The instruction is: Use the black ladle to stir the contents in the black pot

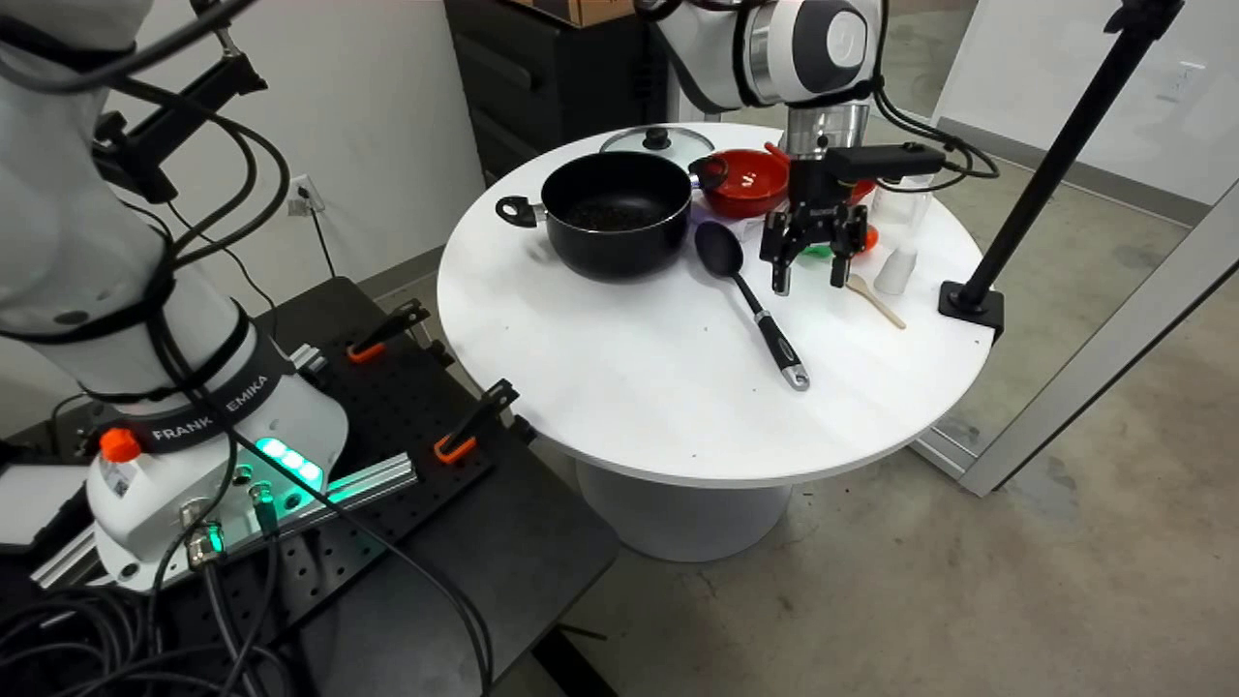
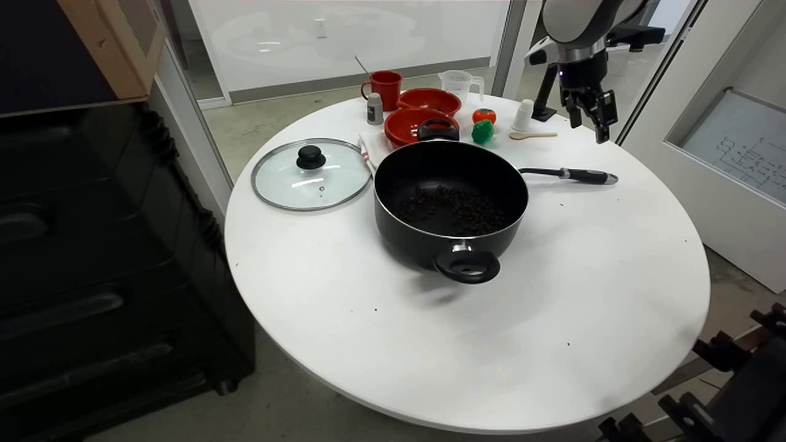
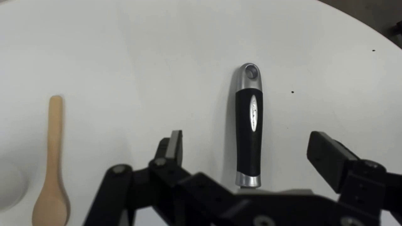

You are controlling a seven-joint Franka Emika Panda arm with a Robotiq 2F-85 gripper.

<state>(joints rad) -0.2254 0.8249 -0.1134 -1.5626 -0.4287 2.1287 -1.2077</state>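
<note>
The black ladle lies flat on the white table, its dark bowl (image 1: pixel 718 249) close beside the black pot (image 1: pixel 619 254). Its handle (image 3: pixel 249 138) has silver ends and points away from the pot. Dark bean-like bits (image 2: pixel 463 212) cover part of the pot's floor. My gripper (image 1: pixel 811 279) hangs above the table, apart from the ladle in both exterior views. In the wrist view its fingers (image 3: pixel 326 157) stand wide apart with the ladle's handle below and between them, nothing held. The gripper's body hides the rest of the ladle there.
A wooden spoon (image 3: pixel 54 157) and a white cup (image 2: pixel 523 115) lie near the gripper's side. Red bowls (image 2: pixel 405 127), a toy tomato (image 2: pixel 484 115) and a green piece (image 2: pixel 482 132) sit behind the pot. A glass lid (image 2: pixel 276 178) rests beside it. A black pole (image 1: pixel 1055 165) rises at the table edge.
</note>
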